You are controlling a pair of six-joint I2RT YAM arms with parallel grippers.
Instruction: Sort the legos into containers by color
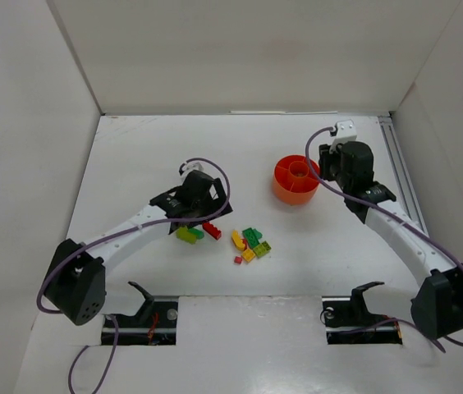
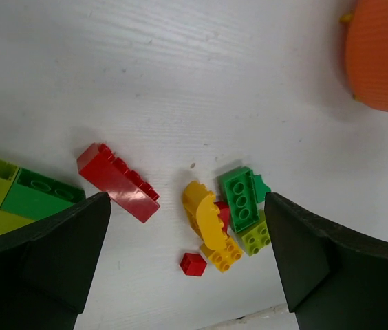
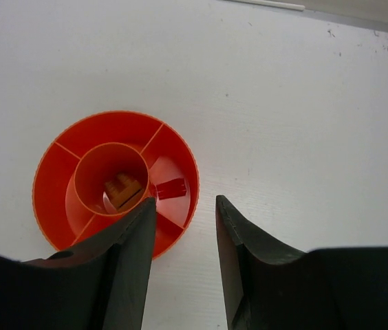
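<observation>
The legos lie loose on the white table: a long red brick (image 2: 117, 182), a curved yellow one (image 2: 206, 218), a yellow square (image 2: 225, 254), a green brick (image 2: 241, 198), a lime one (image 2: 257, 236), a tiny red cube (image 2: 193, 264), and joined green and lime bricks (image 2: 22, 196) at the left. My left gripper (image 2: 187, 258) hovers wide open above this pile (image 1: 252, 244), holding nothing. The container, an orange dish (image 3: 49, 185), holds a red brick (image 3: 171, 188) in one outer compartment and a brown brick (image 3: 124, 191) in its central cup. My right gripper (image 3: 184, 203) hangs open and empty over the dish's edge.
White walls close in the table at the back and both sides. A metal rail (image 1: 400, 164) runs along the right edge. Two gripper stands (image 1: 145, 308) sit by the arm bases at the near edge.
</observation>
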